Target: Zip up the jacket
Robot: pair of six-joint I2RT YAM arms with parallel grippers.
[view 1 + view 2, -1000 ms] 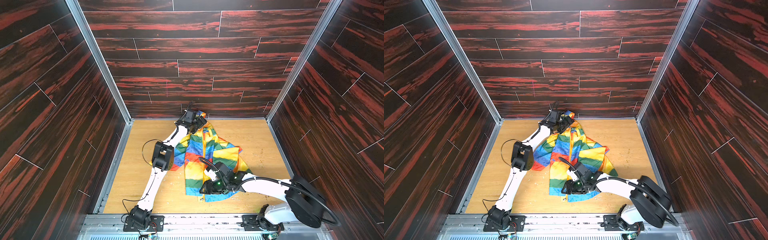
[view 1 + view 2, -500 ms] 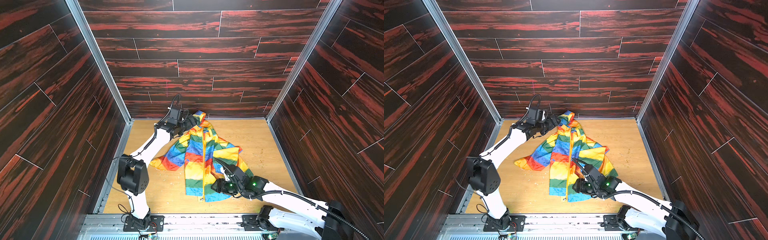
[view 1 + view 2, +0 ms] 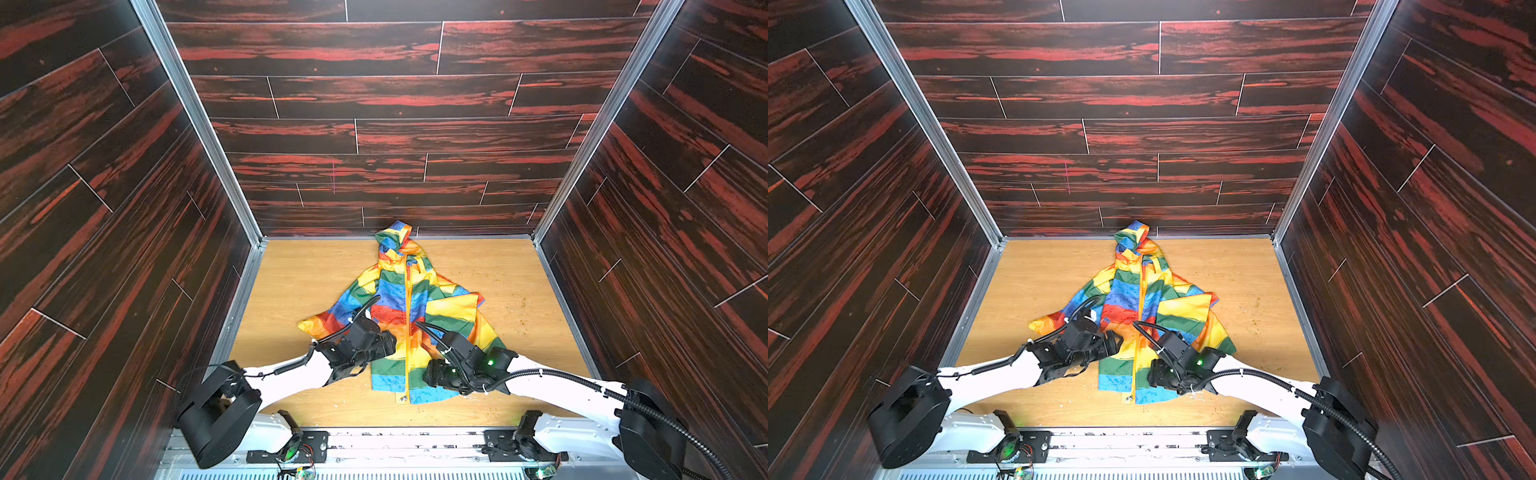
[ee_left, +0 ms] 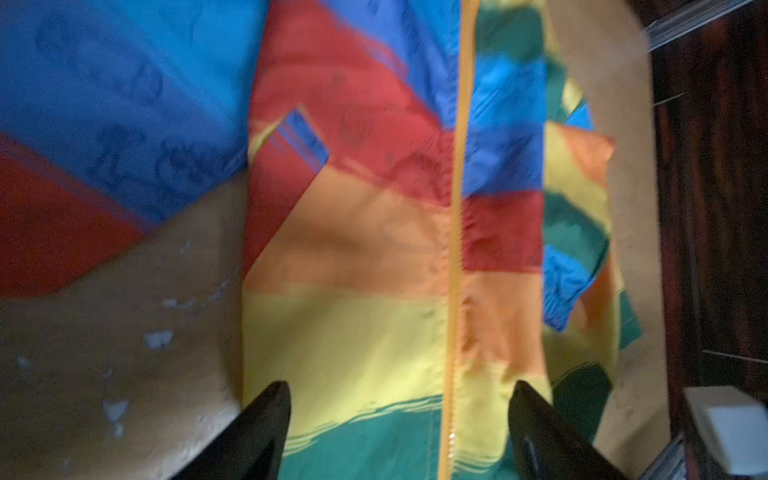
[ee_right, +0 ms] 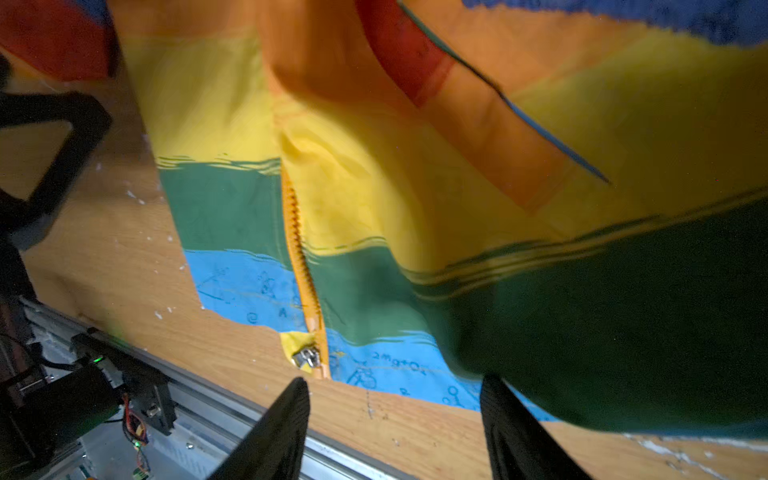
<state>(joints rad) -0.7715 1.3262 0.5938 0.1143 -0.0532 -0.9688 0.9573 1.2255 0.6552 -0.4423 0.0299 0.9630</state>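
My left end effector [image 4: 399, 386] hangs with its fingers [image 4: 266, 428] spread wide and nothing between them. It sits just above the yellow and green bands of the jacket [image 3: 399, 299], straddling the line of the zipper [image 4: 457, 249]. My right end effector [image 5: 395, 379] is likewise parted and empty, close to the hem [image 3: 388, 388], with the small metal slider [image 5: 306, 358] just ahead of its tips.

A second ago the left arm was stretched out to the collar at the far end and the garment already lay spread out. It has since swung back to the near side. The jacket still lies spread in the middle of the tabletop [image 3: 299, 282], hood [image 3: 392, 237] toward the back wall and hem toward me. The right arm has eased off the hem and widened its jaws.

I read this as the straightening being done and the zipping not yet begun, since the slider sits at the very bottom. The front edges lie together, but the wrist views are too blurred for me to tell whether the teeth above it are engaged. Next I would pin the hem with one side and pinch the pull with the other. This thin fabric may ride up unless it is held taut.
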